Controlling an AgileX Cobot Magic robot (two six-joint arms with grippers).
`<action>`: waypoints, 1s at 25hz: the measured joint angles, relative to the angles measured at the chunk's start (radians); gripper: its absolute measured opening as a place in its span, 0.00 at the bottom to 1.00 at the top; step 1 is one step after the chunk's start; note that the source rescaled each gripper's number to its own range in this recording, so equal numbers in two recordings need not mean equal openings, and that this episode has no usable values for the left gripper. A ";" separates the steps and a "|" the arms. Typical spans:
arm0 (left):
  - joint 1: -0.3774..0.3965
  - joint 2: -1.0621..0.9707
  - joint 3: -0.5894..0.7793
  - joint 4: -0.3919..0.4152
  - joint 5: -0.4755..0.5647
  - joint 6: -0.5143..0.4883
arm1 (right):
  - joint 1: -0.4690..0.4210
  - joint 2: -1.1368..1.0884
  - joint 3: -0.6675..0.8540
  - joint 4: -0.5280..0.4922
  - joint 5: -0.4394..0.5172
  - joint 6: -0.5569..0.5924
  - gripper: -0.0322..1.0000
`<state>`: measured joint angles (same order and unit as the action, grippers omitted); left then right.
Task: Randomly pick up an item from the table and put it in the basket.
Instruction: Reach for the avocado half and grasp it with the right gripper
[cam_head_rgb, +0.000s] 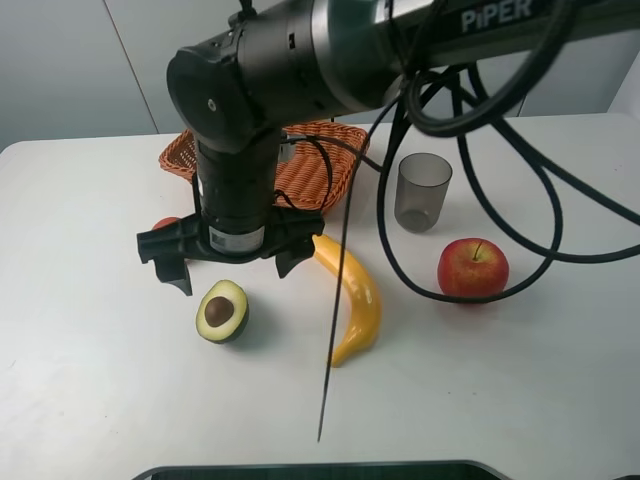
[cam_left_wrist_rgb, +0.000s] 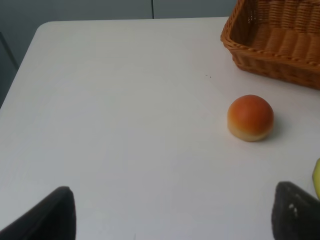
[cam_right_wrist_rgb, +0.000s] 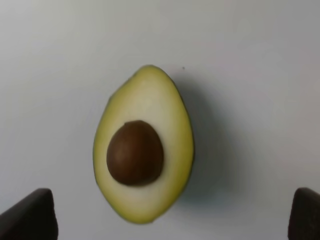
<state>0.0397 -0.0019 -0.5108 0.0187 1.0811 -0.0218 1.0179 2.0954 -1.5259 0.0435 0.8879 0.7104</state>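
The halved avocado (cam_head_rgb: 222, 311) lies cut side up on the white table (cam_head_rgb: 90, 390), its brown pit showing. My right gripper (cam_head_rgb: 234, 278) reaches across from the right and hangs open just above and behind it. In the right wrist view the avocado (cam_right_wrist_rgb: 144, 145) lies between the two spread fingertips of the gripper (cam_right_wrist_rgb: 167, 215), untouched. The wicker basket (cam_head_rgb: 325, 170) stands behind the arm, partly hidden by it. My left gripper (cam_left_wrist_rgb: 172, 215) is open and empty over bare table; it does not show in the high view. The basket's corner (cam_left_wrist_rgb: 260, 55) shows in the left wrist view.
A yellow banana (cam_head_rgb: 355, 300) lies right of the avocado. An orange-red peach (cam_head_rgb: 165, 222) (cam_left_wrist_rgb: 250, 117) sits left of the arm near the basket. A grey cup (cam_head_rgb: 422, 190) and a red apple (cam_head_rgb: 472, 268) stand at the right. Black cables (cam_head_rgb: 335, 330) hang over the banana.
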 joint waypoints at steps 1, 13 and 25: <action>0.000 0.000 0.000 0.000 0.000 0.000 | 0.007 0.013 -0.014 -0.003 0.000 0.015 1.00; 0.000 0.000 0.000 0.000 0.000 0.000 | 0.048 0.098 -0.056 -0.072 -0.024 0.109 1.00; 0.000 0.000 0.000 0.000 0.000 0.000 | 0.056 0.150 -0.061 -0.128 -0.054 0.161 1.00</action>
<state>0.0397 -0.0019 -0.5108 0.0187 1.0811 -0.0218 1.0739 2.2450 -1.5869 -0.0842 0.8340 0.8716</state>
